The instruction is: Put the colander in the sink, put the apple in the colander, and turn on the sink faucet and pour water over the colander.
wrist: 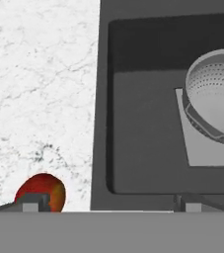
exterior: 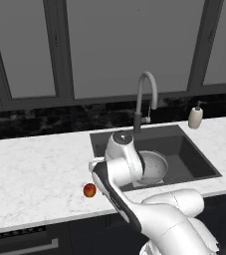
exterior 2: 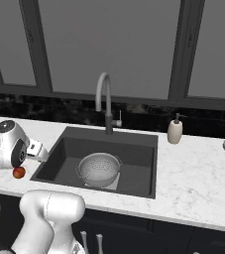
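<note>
I see the colander (exterior 2: 99,169), a round perforated silvery bowl, standing upright on the lighter grey patch at the bottom of the sink (exterior 2: 139,149); in my hand view it lies to the upper right, well apart from my hand. The sink is a dark grey rectangular basin recessed in the counter. The apple (wrist: 42,192), small and red-orange with a yellowish side, rests on the marble just outside the sink's left rim, close against my left fingertip. The sink faucet (exterior: 143,102), a grey gooseneck, stands upright behind the basin.
</note>
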Controlling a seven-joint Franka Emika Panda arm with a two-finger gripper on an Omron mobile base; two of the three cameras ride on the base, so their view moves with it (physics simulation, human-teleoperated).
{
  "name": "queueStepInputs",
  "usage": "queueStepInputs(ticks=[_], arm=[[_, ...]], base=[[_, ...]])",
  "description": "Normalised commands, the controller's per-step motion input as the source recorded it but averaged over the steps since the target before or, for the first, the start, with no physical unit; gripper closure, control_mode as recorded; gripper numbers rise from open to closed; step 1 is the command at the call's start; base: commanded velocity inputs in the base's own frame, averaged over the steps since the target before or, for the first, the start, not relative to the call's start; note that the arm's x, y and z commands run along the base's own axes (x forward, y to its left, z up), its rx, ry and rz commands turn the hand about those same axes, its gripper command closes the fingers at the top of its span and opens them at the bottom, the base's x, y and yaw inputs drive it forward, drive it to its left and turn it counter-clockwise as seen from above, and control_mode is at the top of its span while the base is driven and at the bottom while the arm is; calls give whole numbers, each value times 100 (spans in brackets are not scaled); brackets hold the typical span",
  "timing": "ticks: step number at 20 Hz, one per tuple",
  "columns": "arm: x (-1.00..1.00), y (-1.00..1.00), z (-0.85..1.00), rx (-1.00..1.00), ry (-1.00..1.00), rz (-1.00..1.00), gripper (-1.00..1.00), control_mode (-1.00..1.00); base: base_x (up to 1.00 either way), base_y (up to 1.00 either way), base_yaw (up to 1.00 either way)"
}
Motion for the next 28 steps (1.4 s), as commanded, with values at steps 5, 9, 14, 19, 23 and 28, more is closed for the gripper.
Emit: queueStepInputs(ticks=[5, 9, 14, 19, 23, 28], arm=[[18, 43, -1, 2, 8, 0, -100, -100], [2, 48, -8, 4, 2, 0, -100, -100], [-11, 48, -11, 1, 1, 0, -100, -100], [-22, 25, -11, 0, 3, 0, -100, -100], [-28, 0, -12, 0, 4, 0, -100, -100], [-34, -1, -12, 0, 1, 0, -100, -100]], base=[[0, 0, 0], [0, 0, 0], [0, 0, 0], [0, 0, 0], [0, 0, 0], [0, 0, 0]])
